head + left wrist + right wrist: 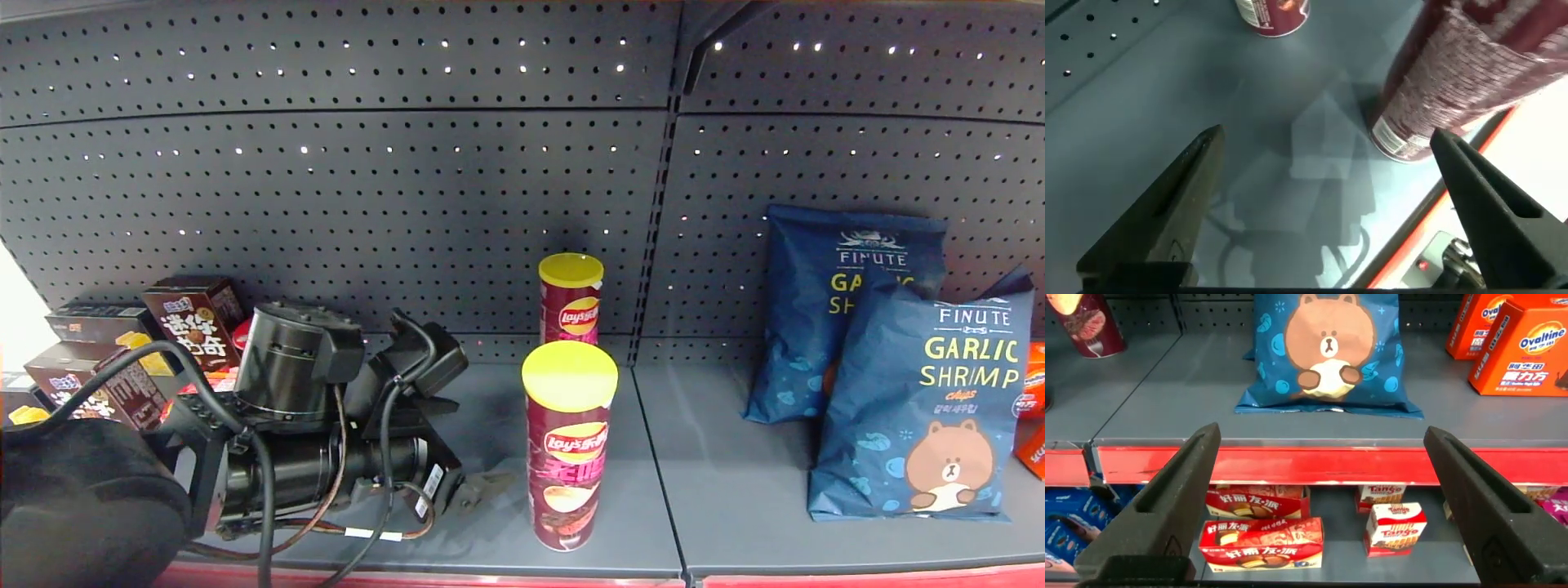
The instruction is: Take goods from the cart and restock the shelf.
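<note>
Two maroon chip cans with yellow lids stand upright on the grey shelf (735, 498), one near the front edge (568, 445) and one behind it by the back wall (570, 298). My left gripper (478, 488) lies low over the shelf just left of the front can. In the left wrist view it (1327, 139) is open with only bare shelf between its fingers, the front can (1454, 73) beside one finger and the back can (1274, 12) farther off. My right gripper (1321, 437) is open and holds nothing, in front of the shelf's red edge (1315, 464).
Two blue snack bags (914, 408) lean at the shelf's right; the front bag (1327, 351) lies near the edge. Orange boxes (1523, 343) stand beyond them. Dark chocolate boxes (196, 322) crowd the left end. A few red boxes (1261, 539) stand on the lower shelf. Pegboard (408, 188) backs everything.
</note>
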Controlling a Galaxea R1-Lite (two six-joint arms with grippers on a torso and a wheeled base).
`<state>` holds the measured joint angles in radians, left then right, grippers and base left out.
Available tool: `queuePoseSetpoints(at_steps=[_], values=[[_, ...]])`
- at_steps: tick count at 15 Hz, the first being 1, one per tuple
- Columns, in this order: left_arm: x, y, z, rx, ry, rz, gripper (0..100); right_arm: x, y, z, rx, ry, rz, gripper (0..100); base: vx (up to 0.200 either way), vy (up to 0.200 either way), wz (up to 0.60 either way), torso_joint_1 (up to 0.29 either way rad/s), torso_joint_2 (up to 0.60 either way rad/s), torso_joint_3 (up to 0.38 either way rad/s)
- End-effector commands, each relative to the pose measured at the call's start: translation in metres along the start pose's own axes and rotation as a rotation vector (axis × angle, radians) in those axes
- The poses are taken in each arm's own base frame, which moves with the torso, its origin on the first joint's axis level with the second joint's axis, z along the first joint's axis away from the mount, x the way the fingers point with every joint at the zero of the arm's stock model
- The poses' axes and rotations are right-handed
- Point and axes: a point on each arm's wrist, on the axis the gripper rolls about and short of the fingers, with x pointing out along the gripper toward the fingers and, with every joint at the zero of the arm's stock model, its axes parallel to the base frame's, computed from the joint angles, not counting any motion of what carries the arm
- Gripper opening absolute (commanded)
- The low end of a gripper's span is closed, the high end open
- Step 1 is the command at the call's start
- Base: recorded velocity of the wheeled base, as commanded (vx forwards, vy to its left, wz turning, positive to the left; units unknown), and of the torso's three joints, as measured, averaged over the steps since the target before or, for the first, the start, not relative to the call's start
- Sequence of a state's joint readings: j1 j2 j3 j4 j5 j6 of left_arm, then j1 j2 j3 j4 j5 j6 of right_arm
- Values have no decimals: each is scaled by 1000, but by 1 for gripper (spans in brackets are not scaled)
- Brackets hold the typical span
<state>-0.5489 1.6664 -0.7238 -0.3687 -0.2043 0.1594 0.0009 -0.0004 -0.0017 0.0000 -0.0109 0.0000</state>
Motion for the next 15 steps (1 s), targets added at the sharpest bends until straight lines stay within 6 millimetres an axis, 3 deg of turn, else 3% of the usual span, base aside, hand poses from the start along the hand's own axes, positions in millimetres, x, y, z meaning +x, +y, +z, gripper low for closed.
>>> queuePoseSetpoints(at_steps=[1, 15], values=[[6, 1, -1, -3, 12, -1, 100, 0, 0, 0, 0, 1, 1, 100, 0, 0, 0, 0, 0, 0], [14, 1, -6, 0, 10, -3, 100, 0, 0, 0, 0, -1, -1, 100, 0, 0, 0, 0, 0, 0]])
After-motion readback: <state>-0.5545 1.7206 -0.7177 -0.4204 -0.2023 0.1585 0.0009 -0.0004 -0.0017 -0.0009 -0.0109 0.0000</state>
